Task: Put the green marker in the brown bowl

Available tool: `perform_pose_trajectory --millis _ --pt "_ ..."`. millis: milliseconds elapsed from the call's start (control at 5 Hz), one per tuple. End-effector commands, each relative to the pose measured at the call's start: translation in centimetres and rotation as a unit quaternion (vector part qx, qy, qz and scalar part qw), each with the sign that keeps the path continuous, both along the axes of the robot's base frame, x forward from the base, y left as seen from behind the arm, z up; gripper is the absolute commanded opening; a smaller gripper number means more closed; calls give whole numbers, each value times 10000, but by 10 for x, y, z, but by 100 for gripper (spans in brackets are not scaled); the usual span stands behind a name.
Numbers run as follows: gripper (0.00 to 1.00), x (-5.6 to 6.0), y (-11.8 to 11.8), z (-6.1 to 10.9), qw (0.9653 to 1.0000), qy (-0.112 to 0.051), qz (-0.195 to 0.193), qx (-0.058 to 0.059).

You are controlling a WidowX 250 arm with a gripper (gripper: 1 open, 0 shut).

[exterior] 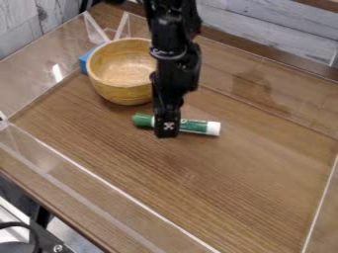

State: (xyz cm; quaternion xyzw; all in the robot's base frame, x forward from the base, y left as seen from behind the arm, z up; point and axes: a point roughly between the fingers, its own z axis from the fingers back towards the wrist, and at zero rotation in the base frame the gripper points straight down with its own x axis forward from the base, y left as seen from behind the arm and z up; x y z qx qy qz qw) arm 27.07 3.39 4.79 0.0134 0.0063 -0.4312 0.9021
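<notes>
The green marker (199, 126) lies flat on the wooden table, white lettering facing up, a little right of and in front of the brown bowl (122, 69). My gripper (166, 128) points straight down over the marker's left part and hides that stretch. One dark finger (166, 130) stands in front of the marker, reaching down past its near edge, so the jaws straddle it and are open. The bowl is empty and sits about a hand's width up and left of the gripper.
A small blue object (85, 59) shows behind the bowl's left side. A low clear wall (53, 158) borders the wooden surface on the left and front. Bare wood stretches in front of and to the right of the marker.
</notes>
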Motion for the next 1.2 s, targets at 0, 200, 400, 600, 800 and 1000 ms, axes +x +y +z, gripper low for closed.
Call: perform_pose_trajectory --millis 0,200,400,600,800,1000 --pt "100 9 1 2 9997 -225 -108 33" --pt "100 11 1 -5 9995 -254 -169 30" --pt "0 12 1 -8 9995 -273 -181 20" --pt "0 11 2 -4 9996 -255 -140 14" --pt "0 10 3 4 9998 -204 -76 14" --pt "0 10 5 8 9998 -190 -48 11"
